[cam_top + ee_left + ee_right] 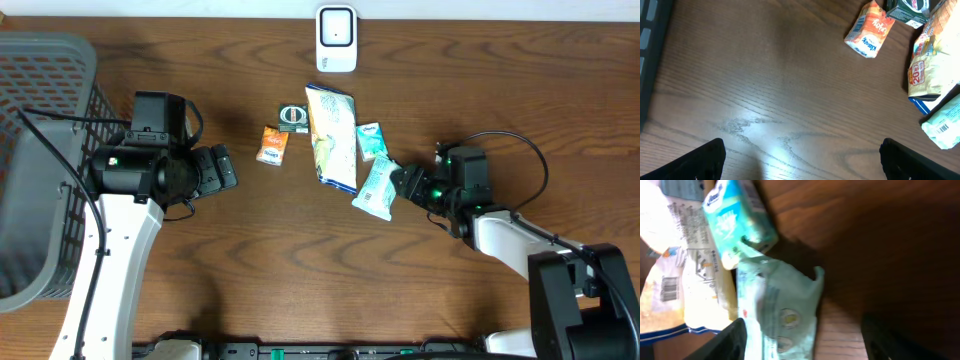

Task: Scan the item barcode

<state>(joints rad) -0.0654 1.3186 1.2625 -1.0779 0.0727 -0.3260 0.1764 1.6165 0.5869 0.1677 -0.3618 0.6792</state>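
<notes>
While right gripper [400, 183] stands spread, wipes packet [377, 190] lies partly between its fingers, ungripped; left gripper [225, 167] spread, well apart.

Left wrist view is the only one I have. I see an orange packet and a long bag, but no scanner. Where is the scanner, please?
Observer: The white scanner stands at the far edge of the table, just beyond the long bag.
Operator: Where is the right gripper?
Observer: The right gripper is at the pale green packet, jaws open, with the packet's end between its fingers.
Operator: Is any item hidden from me?
Observer: Yes, a small teal pack lies beside the long bag, on the right arm's side.
</notes>
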